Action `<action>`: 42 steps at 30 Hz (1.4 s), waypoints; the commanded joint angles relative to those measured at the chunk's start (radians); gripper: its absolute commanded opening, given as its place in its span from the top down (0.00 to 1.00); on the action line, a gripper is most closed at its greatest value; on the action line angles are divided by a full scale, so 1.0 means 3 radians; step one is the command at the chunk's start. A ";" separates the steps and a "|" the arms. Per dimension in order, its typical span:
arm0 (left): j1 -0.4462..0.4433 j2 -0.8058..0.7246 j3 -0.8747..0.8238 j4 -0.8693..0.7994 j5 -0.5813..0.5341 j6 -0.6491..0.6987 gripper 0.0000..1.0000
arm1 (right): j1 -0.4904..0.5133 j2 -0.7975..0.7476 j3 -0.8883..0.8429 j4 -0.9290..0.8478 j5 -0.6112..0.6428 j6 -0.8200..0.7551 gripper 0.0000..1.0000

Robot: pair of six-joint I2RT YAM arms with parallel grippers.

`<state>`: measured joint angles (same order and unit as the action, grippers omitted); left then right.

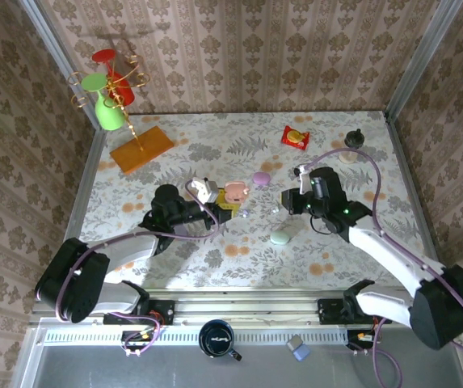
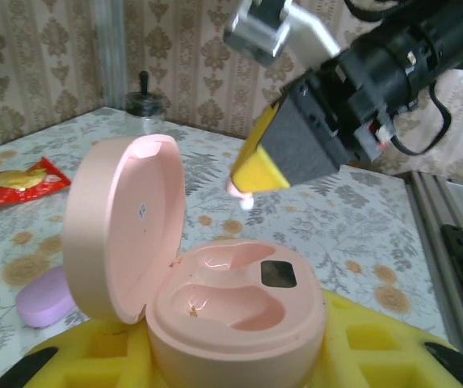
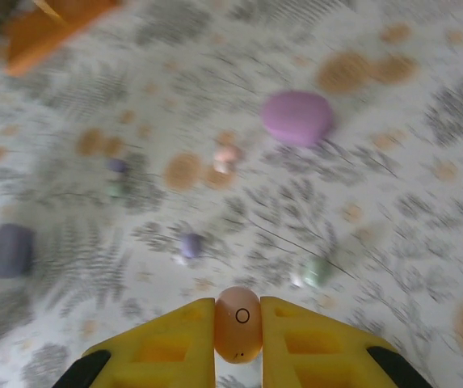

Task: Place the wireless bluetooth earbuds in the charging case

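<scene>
The work surface is a table [image 1: 239, 267] covered with a floral-print cloth and enclosed on three sides by patterned wallpaper. A mug tree [image 1: 110, 89] on an orange base stands at the 10 o'clock corner. A red packet [image 1: 296, 137] and a dark-lidded jar [image 1: 354, 139] lie toward 1 o'clock.

The left gripper [image 2: 235, 364] is closed on the base of the pink charging case [image 2: 215, 299], which sits between its yellow pads [image 2: 94, 356] near the table centre. The case lid is swung open and stands upright on the 9 o'clock side in the left wrist view. Two moulded cavities are exposed.

The right gripper [image 3: 237, 343] is closed on one pink earbud [image 3: 237, 322], pinched between its yellow fingertips. In the left wrist view this bud shows at the finger tip, at 12 o'clock above the open case and clear of it.

Other earbuds lie loose on the cloth, blurred in the right wrist view:
- a pinkish bud [image 3: 227, 155]
- a violet bud [image 3: 189, 244]
- a greenish bud [image 3: 316, 271]

Three closed cases also lie on the cloth:
- The purple case [image 1: 261, 179] lies just beside the pink charging case at its 1 o'clock.
- The mint case [image 1: 279, 238] lies apart from it at 4 o'clock.
- The grey-violet case lies by the left arm.
</scene>
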<state>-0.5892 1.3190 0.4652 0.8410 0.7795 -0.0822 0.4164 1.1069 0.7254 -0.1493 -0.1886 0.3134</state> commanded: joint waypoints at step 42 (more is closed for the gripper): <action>-0.0061 -0.0127 0.0011 0.0255 0.0614 -0.0037 0.76 | 0.0657 0.0196 0.0534 0.0339 -0.1063 -0.0787 0.81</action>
<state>-0.6025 1.3006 0.4736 0.8665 0.9474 -0.0826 0.6071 1.1496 0.8524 -0.0517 -0.5304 0.0814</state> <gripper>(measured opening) 0.366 0.188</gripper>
